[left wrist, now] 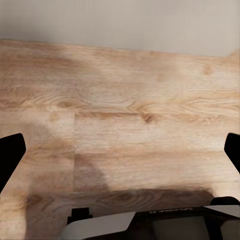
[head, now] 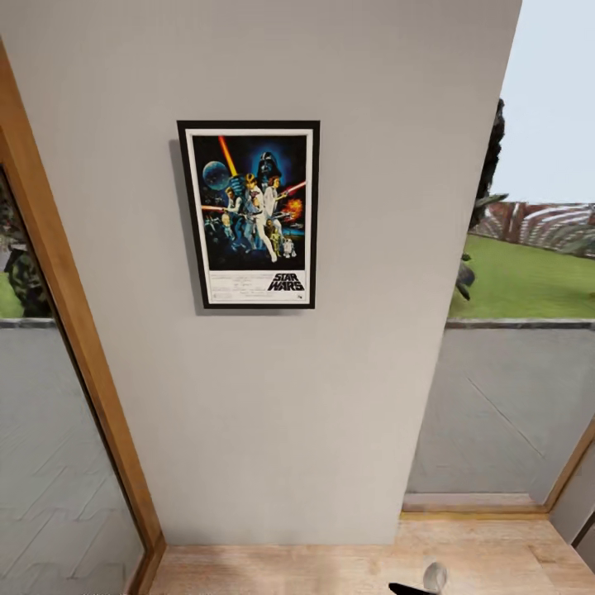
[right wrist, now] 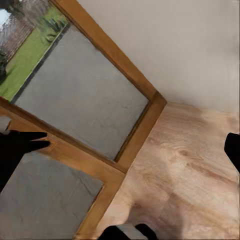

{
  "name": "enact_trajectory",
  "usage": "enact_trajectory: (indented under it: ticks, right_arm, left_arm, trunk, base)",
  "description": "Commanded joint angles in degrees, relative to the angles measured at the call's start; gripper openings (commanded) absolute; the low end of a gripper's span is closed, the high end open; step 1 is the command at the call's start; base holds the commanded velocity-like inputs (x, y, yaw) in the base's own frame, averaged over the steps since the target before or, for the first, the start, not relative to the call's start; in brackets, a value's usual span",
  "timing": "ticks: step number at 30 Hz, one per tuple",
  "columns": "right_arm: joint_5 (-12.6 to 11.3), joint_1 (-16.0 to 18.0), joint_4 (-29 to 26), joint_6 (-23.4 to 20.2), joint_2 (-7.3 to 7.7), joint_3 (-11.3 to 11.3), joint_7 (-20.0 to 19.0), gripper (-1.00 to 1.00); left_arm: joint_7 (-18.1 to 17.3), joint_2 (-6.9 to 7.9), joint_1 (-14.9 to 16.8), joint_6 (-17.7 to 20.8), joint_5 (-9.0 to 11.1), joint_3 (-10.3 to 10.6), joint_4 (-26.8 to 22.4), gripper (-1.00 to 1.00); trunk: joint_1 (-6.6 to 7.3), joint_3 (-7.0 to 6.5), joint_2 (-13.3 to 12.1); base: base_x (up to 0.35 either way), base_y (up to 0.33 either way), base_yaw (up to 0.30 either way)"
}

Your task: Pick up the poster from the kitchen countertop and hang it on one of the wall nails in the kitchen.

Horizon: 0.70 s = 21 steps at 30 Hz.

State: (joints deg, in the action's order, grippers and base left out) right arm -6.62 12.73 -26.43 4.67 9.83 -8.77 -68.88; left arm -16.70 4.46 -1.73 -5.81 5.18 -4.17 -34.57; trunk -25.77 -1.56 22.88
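Left claw (left wrist: 120, 150) spread wide over wooden floor (left wrist: 125, 100); right claw (right wrist: 130, 145) likewise spread, both empty. Upper middle of the head view, the poster (head: 249, 215) hangs upright on the grey wall (head: 355, 248): black frame, white border, colourful figures, "STAR WARS" logo.

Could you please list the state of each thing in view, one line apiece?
poster: hanging upright on the grey wall, held by no gripper.
left gripper: open, empty, over the wooden floor.
right gripper: open, empty.
glass door: looks shut in its wooden frame.
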Motion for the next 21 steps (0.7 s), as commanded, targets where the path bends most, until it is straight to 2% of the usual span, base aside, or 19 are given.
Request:
enact_trajectory:
  ticks: [1,2,4,16,21]
  right_arm:
    - [0.02,-0.02,3.56,3.18,0.32,-0.04,2.89,1.0]
    - [0.05,-0.07,5.75,4.91,0.53,0.08,5.71,1.0]
    - [0.09,-0.11,7.69,6.41,0.7,0.2,8.49,1.0]
    - [0.16,-0.16,9.82,8.03,0.84,0.41,12.33,1.0]
    - [0.12,-0.16,10.67,8.04,0.72,0.43,16.17,1.0]
  left_arm:
    - [-0.32,-0.05,-0.02,0.16,0.53,-0.01,0.0,1.0]
    - [-0.28,-0.12,-0.02,0.23,0.53,0.22,0.01,1.0]
    - [-0.23,-0.18,-0.02,0.34,0.53,0.48,0.02,1.0]
    - [-0.26,-0.16,-0.02,0.07,0.53,0.03,0.06,1.0]
    - [-0.22,-0.11,-0.02,0.05,0.53,-0.08,0.1,1.0]
  trunk:
    - [-0.02,-0.01,0.04]
    - [-0.02,-0.01,0.04]
    - [-0.02,-0.01,0.04]
    - [-0.02,-0.01,0.04]
    - [-0.02,-0.01,0.04]
  base:
    - [-0.011,0.0,0.0]
    - [-0.007,0.0,0.0]
    - [-0.005,0.0,0.0]
    - [-0.001,0.0,0.0]
    - [0.0,0.0,0.0]
